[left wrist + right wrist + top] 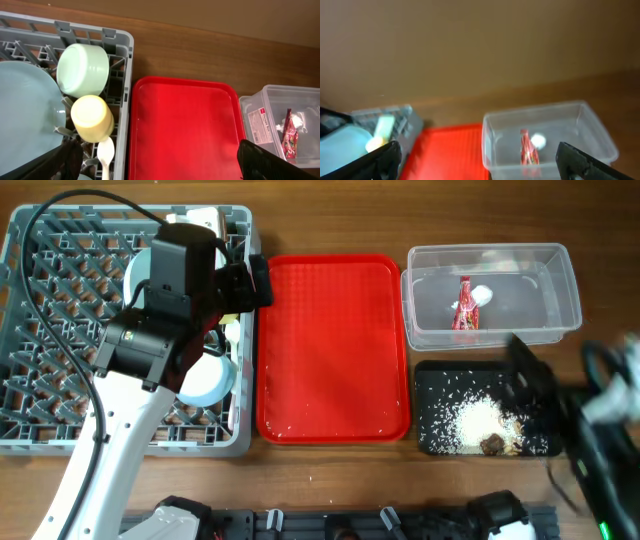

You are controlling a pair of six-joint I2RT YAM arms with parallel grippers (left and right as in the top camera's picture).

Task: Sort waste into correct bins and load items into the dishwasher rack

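Observation:
The grey dishwasher rack (pixel 40 430) stands at the left. It holds a pale blue plate (pixel 25 115), a pale green bowl (pixel 82 69), a yellow cup (pixel 92 118), a white spoon (pixel 106 152) and a pale blue bowl (pixel 210 380). My left gripper (pixel 160 160) is open and empty above the rack's right rim (pixel 255 280). The clear tub (pixel 555 275) holds the red wrapper (pixel 463 310) and white tissue (pixel 483 294). The black tray (pixel 435 385) holds rice (pixel 475 420) and brown scraps (pixel 493 444). My right gripper (pixel 485 162) is open and empty, blurred over the black tray's right side (pixel 525 375).
A red serving tray (pixel 330 345) lies between the rack and the bins, with a few rice grains near its front edge. Bare wooden table runs along the front and the far right. The left arm's cable loops over the rack.

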